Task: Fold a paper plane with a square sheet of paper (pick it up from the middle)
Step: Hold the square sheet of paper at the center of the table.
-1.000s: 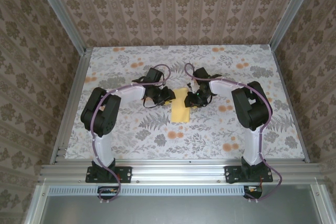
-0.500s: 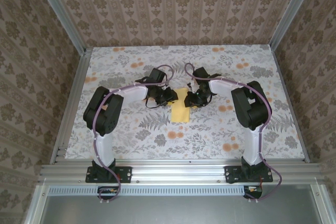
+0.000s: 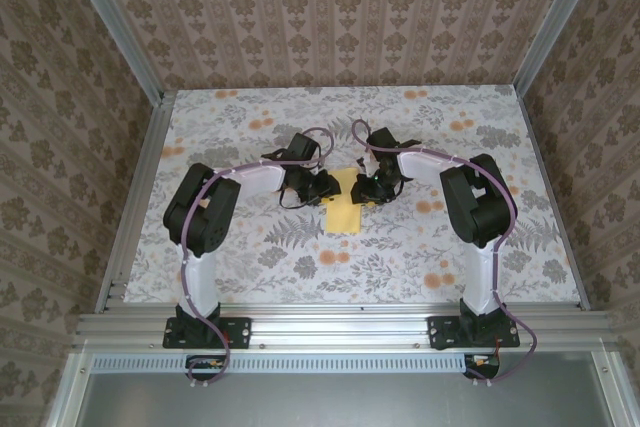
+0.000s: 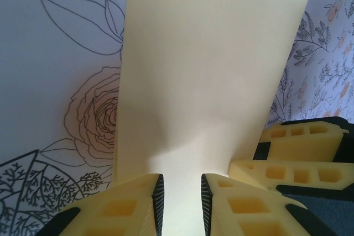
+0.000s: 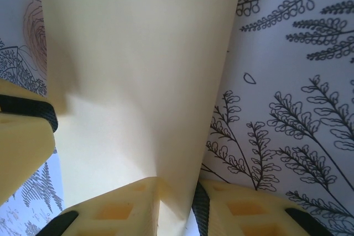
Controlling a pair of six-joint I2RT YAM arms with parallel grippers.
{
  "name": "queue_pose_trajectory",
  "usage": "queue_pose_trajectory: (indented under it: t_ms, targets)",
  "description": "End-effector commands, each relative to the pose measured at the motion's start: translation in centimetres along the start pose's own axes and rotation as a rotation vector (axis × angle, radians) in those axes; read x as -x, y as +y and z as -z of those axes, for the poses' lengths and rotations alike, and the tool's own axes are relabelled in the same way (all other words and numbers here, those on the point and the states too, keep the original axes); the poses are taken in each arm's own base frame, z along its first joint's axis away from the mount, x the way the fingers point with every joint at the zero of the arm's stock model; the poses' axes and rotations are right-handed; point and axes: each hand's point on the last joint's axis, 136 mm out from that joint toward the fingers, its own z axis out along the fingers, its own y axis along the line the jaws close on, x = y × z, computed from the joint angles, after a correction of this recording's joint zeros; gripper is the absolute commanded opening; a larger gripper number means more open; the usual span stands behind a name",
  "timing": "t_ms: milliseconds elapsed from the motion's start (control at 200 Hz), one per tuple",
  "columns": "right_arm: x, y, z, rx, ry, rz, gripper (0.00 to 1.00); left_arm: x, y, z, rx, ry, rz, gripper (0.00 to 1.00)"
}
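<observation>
The pale-yellow sheet of paper [image 3: 345,209] lay at the centre of the floral tablecloth [image 3: 250,257], between the two claws. The right gripper [image 5: 177,205] stood part open at the sheet's right edge. The left gripper [image 4: 181,203] was at the sheet's left side, but I cannot tell whether it was clenched.

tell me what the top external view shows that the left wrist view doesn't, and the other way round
Top external adds: the left arm and right arm whole from their bases, the table's metal rim and the patterned walls.
Left wrist adds: close up, the sheet of paper buckles just ahead of the left gripper and runs into the gap between its fingers; a rose outline is printed beside it.
Both share: the yellow sheet, the flowered table cover, the left gripper and the right gripper at the sheet's opposite sides.
</observation>
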Motion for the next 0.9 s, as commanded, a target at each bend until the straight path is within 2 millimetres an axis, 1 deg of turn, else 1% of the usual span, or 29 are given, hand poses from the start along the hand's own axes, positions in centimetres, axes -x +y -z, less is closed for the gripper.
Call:
queue_pose_trajectory:
  t_ms: [0,435,895]
  targets:
    - [-1.99,-5.82,-2.63,-0.217,0.069,-0.072,0.26,0.04,-0.58,-0.41,-0.011,0.012,0.003,0.28]
    - [-2.12,-6.21,-2.74,-0.237,0.074,-0.092,0.29,-0.03,-0.78,-0.38,-0.014,0.012,-0.002,0.28]
    - [-2.35,-6.73,-2.95,-0.260,0.082,-0.116,0.27,-0.45,-0.42,-0.79,-0.001,0.026,0.001,0.27]
